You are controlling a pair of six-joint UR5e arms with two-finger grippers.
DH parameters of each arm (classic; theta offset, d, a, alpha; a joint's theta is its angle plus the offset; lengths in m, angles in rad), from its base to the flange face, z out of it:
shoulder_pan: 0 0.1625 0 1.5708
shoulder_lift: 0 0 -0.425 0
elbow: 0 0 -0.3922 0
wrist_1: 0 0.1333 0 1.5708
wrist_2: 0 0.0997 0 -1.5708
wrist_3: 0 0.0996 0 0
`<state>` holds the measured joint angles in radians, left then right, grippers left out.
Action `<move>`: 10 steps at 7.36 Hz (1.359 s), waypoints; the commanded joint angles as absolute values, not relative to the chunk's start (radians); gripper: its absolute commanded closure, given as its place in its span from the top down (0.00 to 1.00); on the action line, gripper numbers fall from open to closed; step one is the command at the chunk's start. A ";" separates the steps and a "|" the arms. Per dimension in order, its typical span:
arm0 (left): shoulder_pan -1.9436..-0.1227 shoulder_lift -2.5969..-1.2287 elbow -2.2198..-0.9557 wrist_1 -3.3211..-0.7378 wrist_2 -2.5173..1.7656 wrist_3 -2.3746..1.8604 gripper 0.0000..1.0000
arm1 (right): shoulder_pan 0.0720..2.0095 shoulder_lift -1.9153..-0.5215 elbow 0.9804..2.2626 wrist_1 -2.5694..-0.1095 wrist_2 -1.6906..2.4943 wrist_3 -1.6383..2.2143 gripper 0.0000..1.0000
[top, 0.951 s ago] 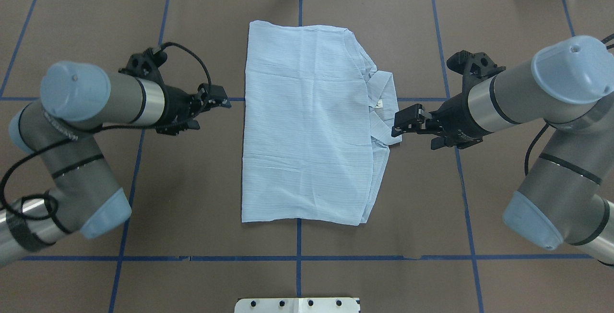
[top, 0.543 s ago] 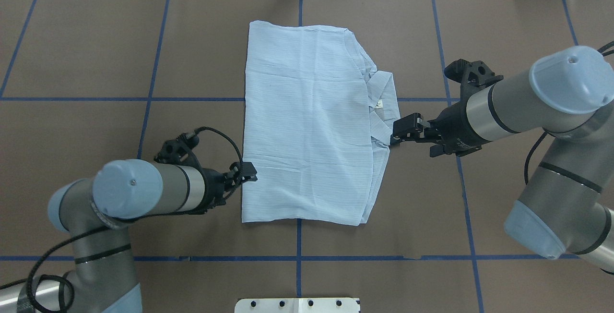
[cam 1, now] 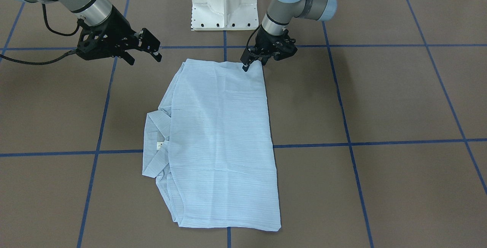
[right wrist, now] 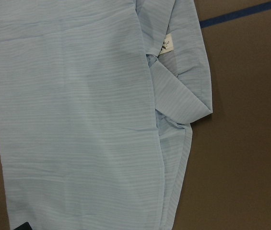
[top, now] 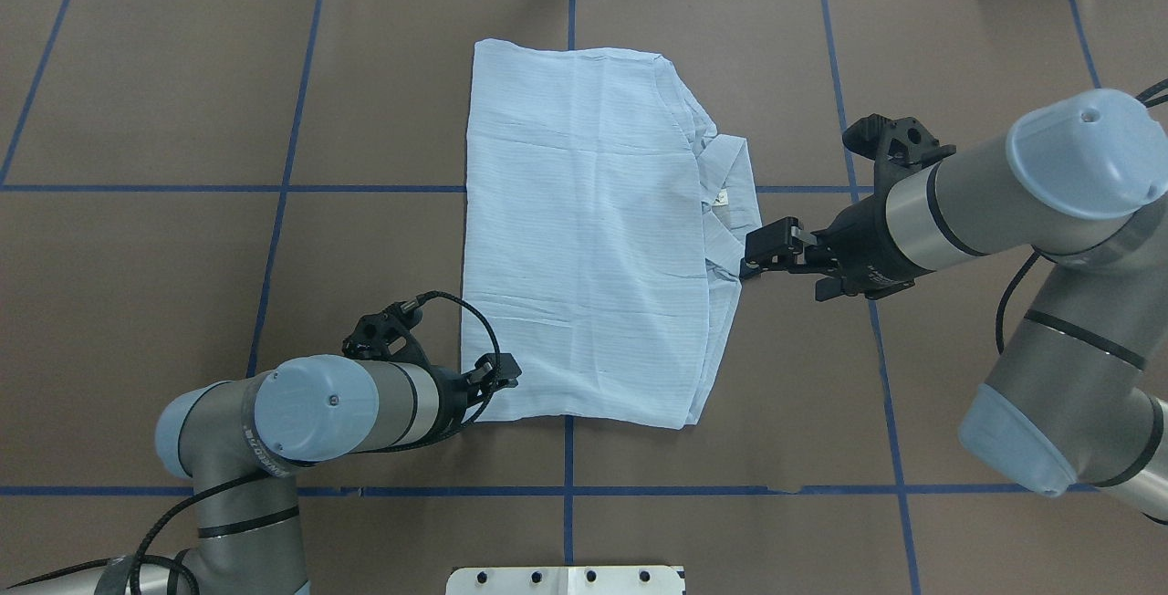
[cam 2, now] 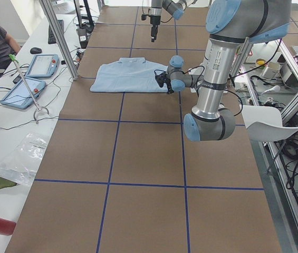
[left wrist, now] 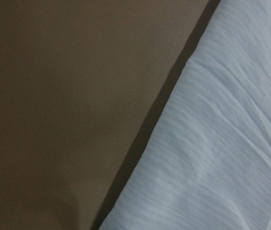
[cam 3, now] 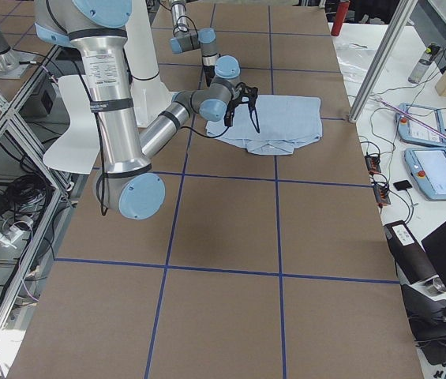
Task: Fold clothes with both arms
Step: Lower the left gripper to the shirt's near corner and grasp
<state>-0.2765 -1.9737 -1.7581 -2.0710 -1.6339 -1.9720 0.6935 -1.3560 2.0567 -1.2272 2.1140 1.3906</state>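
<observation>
Overhead exterior view: a thin, pale blue, finely striped button-up shirt [top: 584,239] lies folded into a flat rectangle in the middle of the brown tabletop [top: 182,75], which is crossed by blue tape lines [top: 365,188]. Its pointed collar [top: 730,203] sticks out on the right side. The grey-silver left arm [top: 319,408] reaches in low, and the black left fingers [top: 502,367] sit at the shirt's near left corner. The right arm [top: 958,203] holds the right fingers [top: 766,239] just beside the collar.

Exterior front-facing view: the left fingers [cam 1: 245,65] are spread wide, with their tips on the edge at that corner of the shirt [cam 1: 220,145]. The right fingers [cam 1: 152,38] are spread and hold nothing.

Exterior left view: the left fingers [cam 2: 162,80] are down at the near edge of the shirt [cam 2: 127,78].

Exterior right view: the right fingers [cam 3: 251,110] are wide apart and point down, above the shirt's [cam 3: 282,118] collar side.

Left wrist-mounted view: a blurred shirt edge [left wrist: 221,143] runs diagonally across the bare tabletop [left wrist: 53,96], and no fingers show.

Right wrist-mounted view: the camera looks down on the folded shirt [right wrist: 77,120], the collar [right wrist: 183,91] and a small white label [right wrist: 166,45].
</observation>
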 commanded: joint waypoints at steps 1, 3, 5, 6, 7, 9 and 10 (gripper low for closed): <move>-0.279 -1.976 -1.759 -2.069 -1.635 -1.971 0.90 | 0.695 -1.356 2.069 -1.229 2.115 1.391 1.00; -0.279 -1.977 -1.801 -2.015 -1.640 -1.970 0.88 | 0.695 -1.356 2.069 -1.229 2.115 1.394 1.00; -0.279 -1.977 -1.819 -1.996 -1.641 -1.970 0.81 | 0.695 -1.358 2.069 -1.229 2.115 1.394 1.00; -0.276 -1.977 -1.816 -1.996 -1.641 -1.970 0.80 | 0.695 -1.358 2.069 -1.229 2.115 1.394 1.00; -0.276 -1.979 -1.812 -1.996 -1.641 -1.970 0.80 | 0.695 -1.358 2.069 -1.229 2.115 1.394 1.00; -0.276 -1.976 -1.805 -1.990 -1.641 -1.967 0.83 | 0.695 -1.359 2.069 -1.229 2.115 1.394 1.00; -0.276 -1.976 -1.801 -1.971 -1.641 -1.962 0.83 | 0.695 -1.361 2.069 -1.229 2.115 1.394 1.00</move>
<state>-0.2763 -1.9766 -1.8055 -1.9876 -1.6414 -1.9666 0.6949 -1.3590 2.0693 -1.2287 2.1157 1.3944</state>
